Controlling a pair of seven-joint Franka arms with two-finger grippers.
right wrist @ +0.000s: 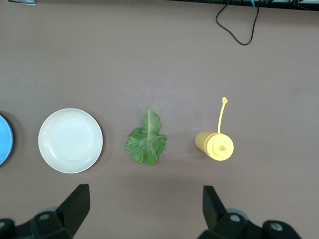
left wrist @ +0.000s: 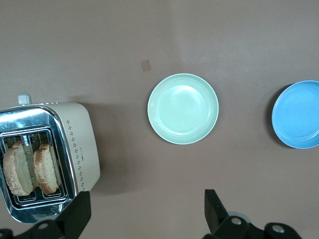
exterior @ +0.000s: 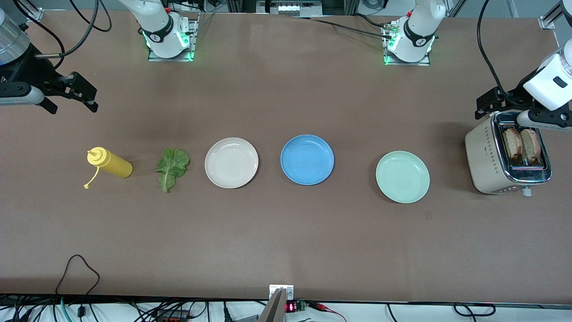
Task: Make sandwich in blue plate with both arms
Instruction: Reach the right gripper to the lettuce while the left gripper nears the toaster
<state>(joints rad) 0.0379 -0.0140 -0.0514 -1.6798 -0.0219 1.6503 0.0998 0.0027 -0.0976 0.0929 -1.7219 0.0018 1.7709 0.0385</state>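
Matte brown table surface [exterior: 286, 232] carries a single row of things. At the right arm's end stands a yellow plastic squeeze bottle [exterior: 110, 163] with a dangling cap strap, then a crinkled green lettuce leaf [exterior: 171, 167], a round cream-white plate [exterior: 231, 162], the glossy round blue plate [exterior: 307, 159] with its raised rim, and a mint-green plate [exterior: 402, 176]. At the left arm's end sits a cream toaster with a chrome top [exterior: 485, 165], two brown-crusted slices of pale bread [exterior: 522, 144] upright in its slots. The blue plate lies bare near the middle of the row, well apart from its neighbours. Wide bare table stretches nearer the front camera.

The left gripper [left wrist: 147, 211] hangs over the table just beside the toaster, jaws spread, empty. The right gripper [right wrist: 144, 206] hovers above the bottle's end, jaws spread, empty.
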